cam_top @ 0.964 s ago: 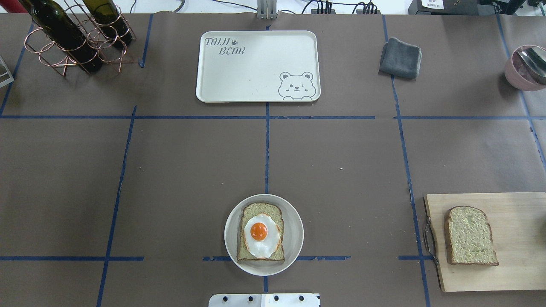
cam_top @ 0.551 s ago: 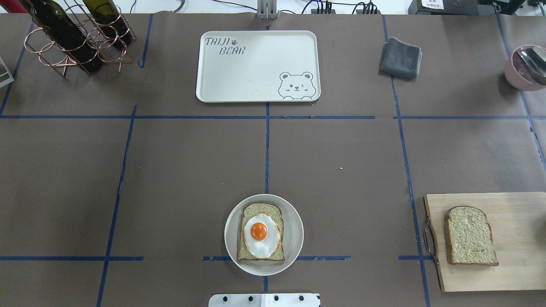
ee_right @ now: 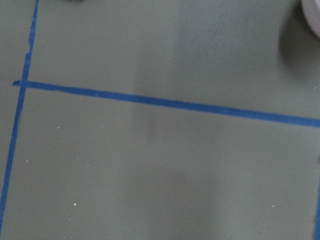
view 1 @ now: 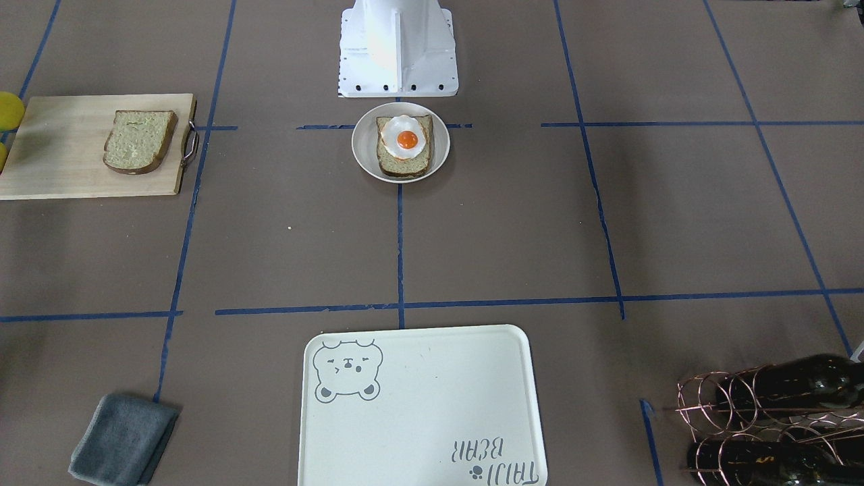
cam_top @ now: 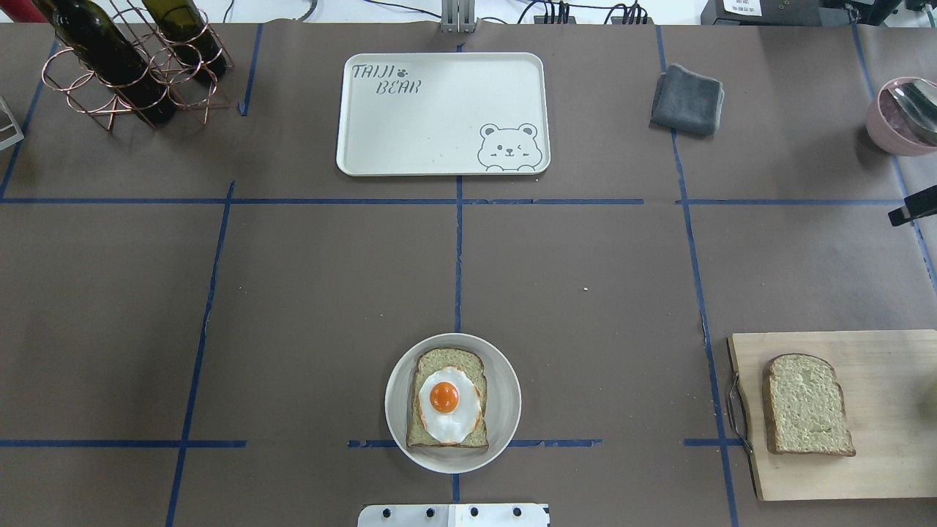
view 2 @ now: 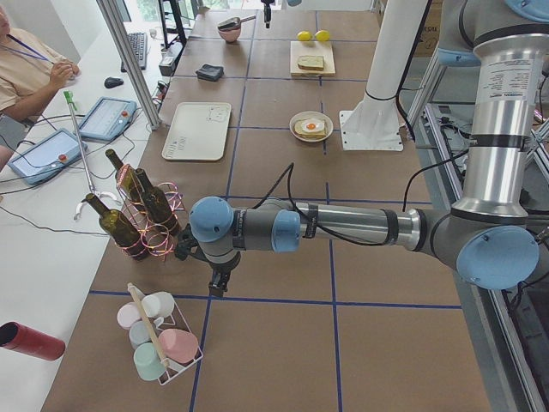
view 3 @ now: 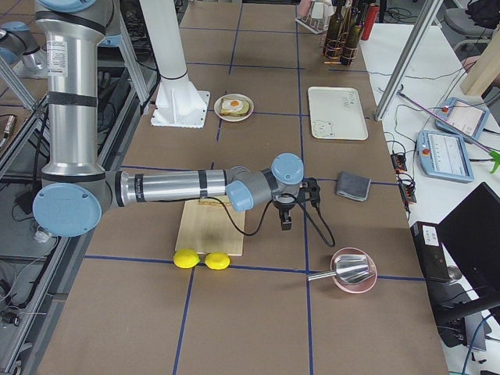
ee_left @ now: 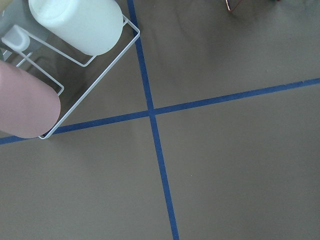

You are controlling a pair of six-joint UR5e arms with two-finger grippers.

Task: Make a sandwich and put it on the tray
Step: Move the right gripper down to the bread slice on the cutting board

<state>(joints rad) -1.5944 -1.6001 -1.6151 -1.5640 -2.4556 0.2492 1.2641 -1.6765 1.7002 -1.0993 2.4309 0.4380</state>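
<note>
An off-white plate [cam_top: 506, 380] near the table's front centre holds one bread slice [cam_top: 448, 363] with a fried egg [cam_top: 448, 406] on top. The second slice [cam_top: 807, 405] lies on the wooden cutting board [cam_top: 878, 359] at the front right. The cream bear tray [cam_top: 439, 124] is at the far centre, with nothing on it. My right gripper [view 3: 285, 221] hangs over bare table beyond the board; only a black edge of it shows in the overhead view [cam_top: 911, 214]. My left gripper [view 2: 220, 281] is off to the far left beside the bottle rack. I cannot tell whether either is open or shut.
A copper rack with wine bottles [cam_top: 124, 66] stands at the far left. A grey cloth [cam_top: 687, 99] and a pink bowl with a metal scoop [cam_top: 904, 117] are at the far right. Two lemons [view 3: 201, 259] lie beside the board. A wire rack of cups [view 2: 159, 339] is past the left gripper.
A black part of my right gripper has come into the overhead view at its right edge. The plate, bread, egg and tray have not moved.
</note>
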